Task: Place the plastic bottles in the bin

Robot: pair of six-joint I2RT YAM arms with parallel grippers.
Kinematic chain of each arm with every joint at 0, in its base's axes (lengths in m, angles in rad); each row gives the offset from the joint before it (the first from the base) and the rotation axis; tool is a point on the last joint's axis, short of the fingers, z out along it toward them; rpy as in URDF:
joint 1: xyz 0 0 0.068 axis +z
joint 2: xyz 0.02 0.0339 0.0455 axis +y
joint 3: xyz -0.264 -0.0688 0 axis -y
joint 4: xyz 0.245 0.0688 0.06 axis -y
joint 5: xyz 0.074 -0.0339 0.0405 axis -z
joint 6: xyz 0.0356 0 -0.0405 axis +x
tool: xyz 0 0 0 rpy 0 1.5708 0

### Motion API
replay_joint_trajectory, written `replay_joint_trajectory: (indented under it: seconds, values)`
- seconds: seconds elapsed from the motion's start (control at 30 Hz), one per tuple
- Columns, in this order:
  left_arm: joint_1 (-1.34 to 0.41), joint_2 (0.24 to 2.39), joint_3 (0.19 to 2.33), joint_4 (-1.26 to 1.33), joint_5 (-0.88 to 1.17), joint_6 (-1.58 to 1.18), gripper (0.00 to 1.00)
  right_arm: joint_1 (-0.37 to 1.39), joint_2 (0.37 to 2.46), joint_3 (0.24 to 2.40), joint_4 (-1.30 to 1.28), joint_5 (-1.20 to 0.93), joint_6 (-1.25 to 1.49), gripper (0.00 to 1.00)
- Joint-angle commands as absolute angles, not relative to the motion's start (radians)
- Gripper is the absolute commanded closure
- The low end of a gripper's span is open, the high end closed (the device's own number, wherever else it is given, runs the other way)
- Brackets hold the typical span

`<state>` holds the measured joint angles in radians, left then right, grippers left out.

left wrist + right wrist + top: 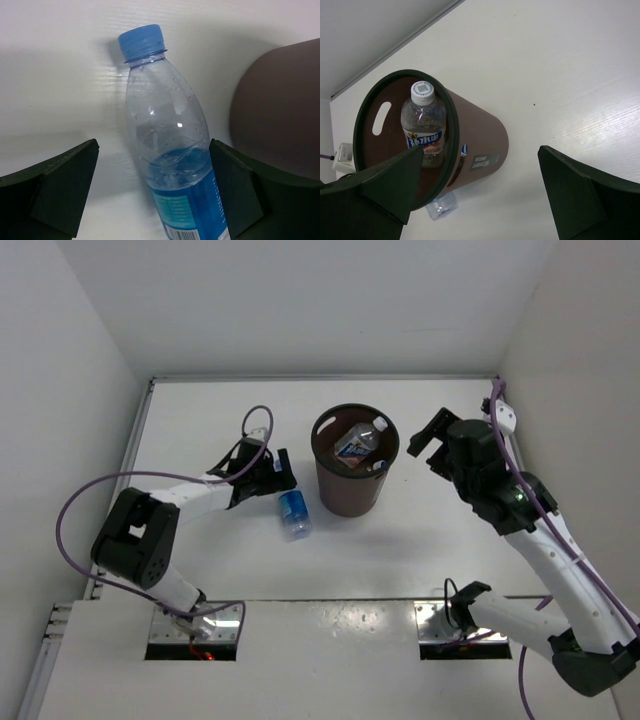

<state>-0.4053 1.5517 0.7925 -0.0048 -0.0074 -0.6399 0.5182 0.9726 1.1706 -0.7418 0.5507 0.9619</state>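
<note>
The dark brown bin (349, 480) stands mid-table. A clear bottle with a white-blue label (358, 443) lies inside it, also seen in the right wrist view (424, 127). A clear bottle with blue label and blue cap (294, 514) lies on the table left of the bin. My left gripper (279, 479) is open. In the left wrist view the bottle (170, 145) lies between its fingers (60, 185), close to the right one. My right gripper (424, 444) is open and empty, raised to the right of the bin (480, 135). The plain clear and orange bottles are out of view.
White walls close the table at the back, left and right. The bin's side (280, 125) stands just right of the left gripper. A raised white shelf (330, 640) with the arm bases runs along the near edge.
</note>
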Motion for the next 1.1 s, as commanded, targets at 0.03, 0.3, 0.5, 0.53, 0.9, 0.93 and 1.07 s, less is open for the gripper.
replay_joint_trajectory:
  seconds: [0.03,0.3,0.5,0.53,0.9,0.93,1.07]
  values:
    - [-0.423,1.598,0.831,-0.009,-0.021,-0.632,0.00,0.503,0.956,1.154,-0.733,0.581,0.971,0.01]
    - [-0.433,1.608,0.804,0.028,-0.002,-0.632,0.08,0.503,0.965,1.154,-0.733,0.581,0.971,0.01]
    - [-0.433,1.574,0.804,0.018,0.009,-0.594,0.59,0.503,0.965,1.143,-0.724,0.581,0.971,0.00]
    - [-0.433,1.574,0.804,0.018,0.009,-0.594,0.61,0.503,0.965,1.143,-0.724,0.581,0.971,0.00]
    - [-0.347,1.422,0.923,-0.066,-0.237,-0.452,0.71,0.503,0.965,1.143,-0.724,0.581,0.971,0.00]
    - [-0.336,1.408,0.948,-0.057,-0.258,-0.424,0.71,0.503,0.965,1.143,-0.724,0.581,0.971,0.00]
    - [-0.284,1.399,1.112,-0.029,-0.336,-0.414,0.71,0.503,0.965,1.134,-0.715,0.581,0.971,0.00]
